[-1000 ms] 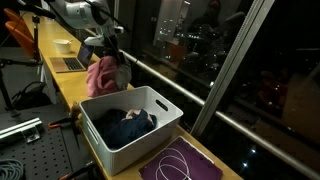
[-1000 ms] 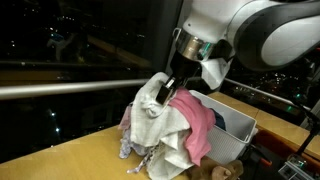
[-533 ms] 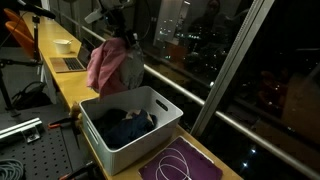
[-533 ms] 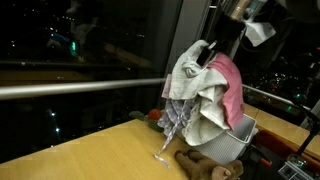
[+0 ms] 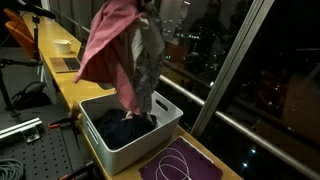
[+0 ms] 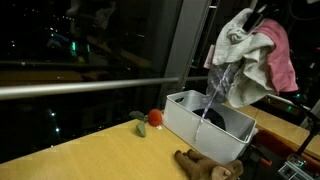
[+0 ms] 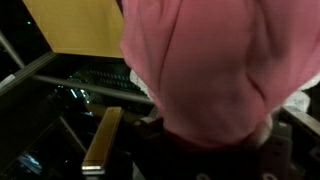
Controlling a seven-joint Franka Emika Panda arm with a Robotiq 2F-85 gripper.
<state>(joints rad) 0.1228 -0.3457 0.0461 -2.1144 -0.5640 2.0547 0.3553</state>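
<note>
My pincer is clamped narrow on a bundle of laundry, held high above the white plastic bin. A soft pink garment, a limp grey cloth and a nubby white towel hang in loose folds, clear of the rim. Inside the rectangular bin lie crumpled dark clothes. The bin stands on a pale wooden worktop that runs along night-black windows.
</note>
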